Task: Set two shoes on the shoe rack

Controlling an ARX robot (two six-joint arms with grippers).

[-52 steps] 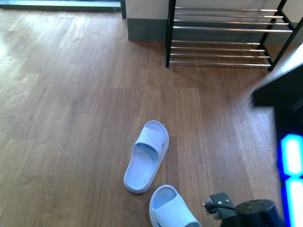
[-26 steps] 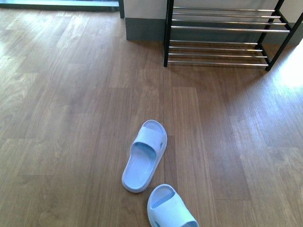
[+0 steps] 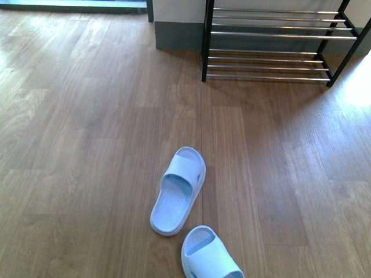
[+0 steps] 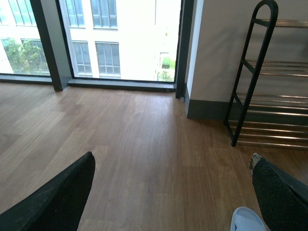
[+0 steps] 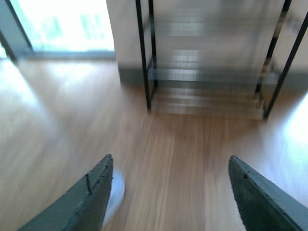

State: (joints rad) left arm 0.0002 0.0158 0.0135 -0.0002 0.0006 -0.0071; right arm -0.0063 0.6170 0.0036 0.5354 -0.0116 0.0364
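Two pale blue slides lay loose: one slide (image 3: 178,191) lower centre, the other slide (image 3: 208,256) at the bottom edge. One shoe rack (image 3: 278,35) stood upper right. Left pincer (image 4: 172,161) and right pincer (image 5: 171,161) gaped, empty.

- Left gripper (image 4: 172,159), two dark padded fingers (image 4: 57,202) spread wide apart above the brown wood-plank floor (image 4: 144,139).
- Pale blue moulded slide (image 4: 246,220), only its tip showing, just beside one finger.
- Black-framed, silver-rod shoe rack (image 4: 250,62) against a pale wall.
- Dark-framed floor-level windows (image 4: 120,38).
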